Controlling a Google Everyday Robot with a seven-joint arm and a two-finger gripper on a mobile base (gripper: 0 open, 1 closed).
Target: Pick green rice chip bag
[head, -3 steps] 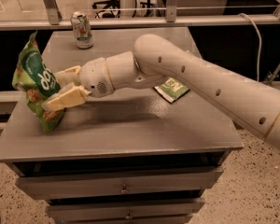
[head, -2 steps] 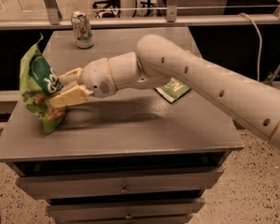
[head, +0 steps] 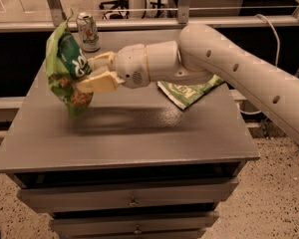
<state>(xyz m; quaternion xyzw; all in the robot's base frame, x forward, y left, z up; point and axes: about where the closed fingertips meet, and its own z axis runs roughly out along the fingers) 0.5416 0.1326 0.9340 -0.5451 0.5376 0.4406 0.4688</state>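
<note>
From the camera view, the gripper (head: 87, 73) sits over the left side of the grey table (head: 139, 143), its two fingers clamped on the green rice chip bag (head: 64, 68); the bag hangs tilted and crumpled, its lower tip seemingly just off the tabletop above a shadow; a drinks can (head: 88, 31) stands upright at the back edge; a flat green-and-white bag (head: 187, 91) lies partly under the arm (head: 229, 66).
</note>
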